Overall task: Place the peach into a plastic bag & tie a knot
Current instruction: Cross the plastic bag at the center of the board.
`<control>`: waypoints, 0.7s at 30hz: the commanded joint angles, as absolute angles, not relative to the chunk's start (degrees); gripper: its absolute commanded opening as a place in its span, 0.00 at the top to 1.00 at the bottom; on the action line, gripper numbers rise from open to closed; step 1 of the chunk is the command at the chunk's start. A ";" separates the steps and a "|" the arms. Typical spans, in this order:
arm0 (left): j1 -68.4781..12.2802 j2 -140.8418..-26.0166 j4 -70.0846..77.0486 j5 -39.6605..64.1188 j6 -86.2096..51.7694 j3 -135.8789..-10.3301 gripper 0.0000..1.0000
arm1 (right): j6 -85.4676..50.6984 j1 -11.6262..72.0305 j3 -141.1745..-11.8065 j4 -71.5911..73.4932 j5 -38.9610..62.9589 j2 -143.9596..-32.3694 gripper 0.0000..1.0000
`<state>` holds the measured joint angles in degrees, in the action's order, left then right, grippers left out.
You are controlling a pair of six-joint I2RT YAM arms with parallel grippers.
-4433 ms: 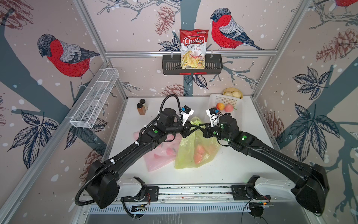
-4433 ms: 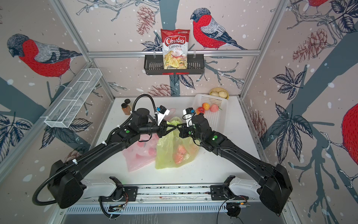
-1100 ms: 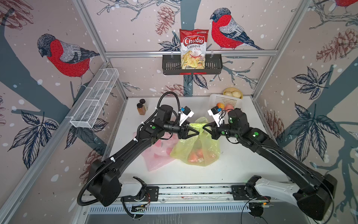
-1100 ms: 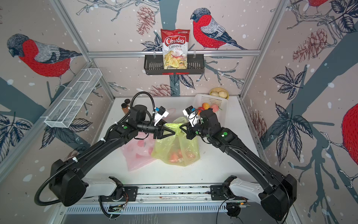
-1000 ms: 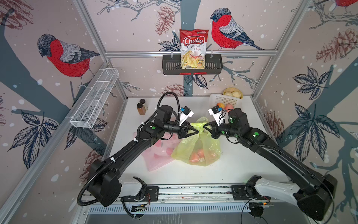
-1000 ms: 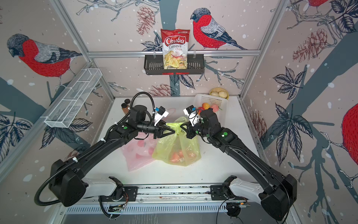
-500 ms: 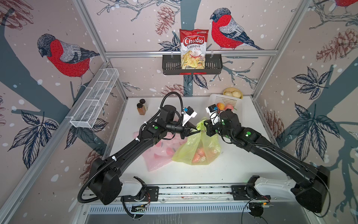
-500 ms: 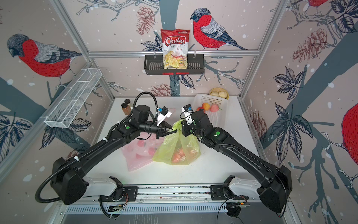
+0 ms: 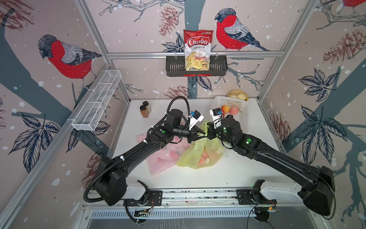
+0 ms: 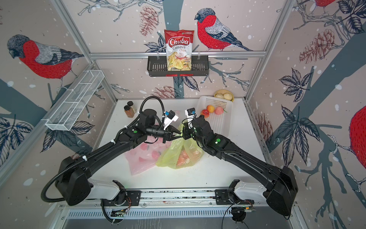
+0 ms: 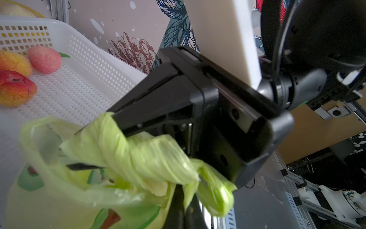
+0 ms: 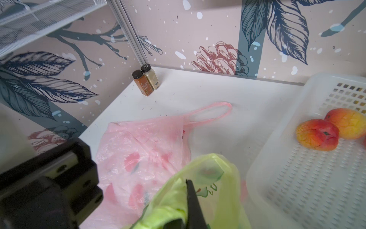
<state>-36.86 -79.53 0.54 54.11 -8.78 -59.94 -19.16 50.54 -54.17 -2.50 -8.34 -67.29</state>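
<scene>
**A:** What is at the left of the counter (image 9: pixel 227 174)?
**B:** Two spice jars (image 9: pixel 145 111) in the back corner, then a pink plastic bag (image 9: pixel 162 160) lying flat under the left arm

**A:** And in the middle?
**B:** The left gripper (image 9: pixel 202 132) and right gripper (image 9: pixel 208 134) meet tip to tip, each pinched tight on the twisted handles of a yellow-green plastic bag (image 9: pixel 190 158). The peach (image 9: pixel 203 158) lies inside it, low down, near the counter

**A:** Further right?
**B:** A white basket (image 9: pixel 244 121) holding three loose fruits (image 10: pixel 210 109)
</scene>
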 commanded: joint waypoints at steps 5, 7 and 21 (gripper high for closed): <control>-38.23 -77.88 15.61 53.91 -15.18 -55.55 1.00 | -30.51 49.82 -45.71 22.00 2.98 -62.94 1.00; -38.23 -76.90 17.47 52.67 -16.42 -54.40 1.00 | -33.59 48.52 -43.40 26.73 8.36 -61.79 1.00; -36.98 -66.96 19.51 47.29 -19.73 -47.08 0.47 | -41.38 39.86 -38.06 34.01 21.39 -57.31 1.00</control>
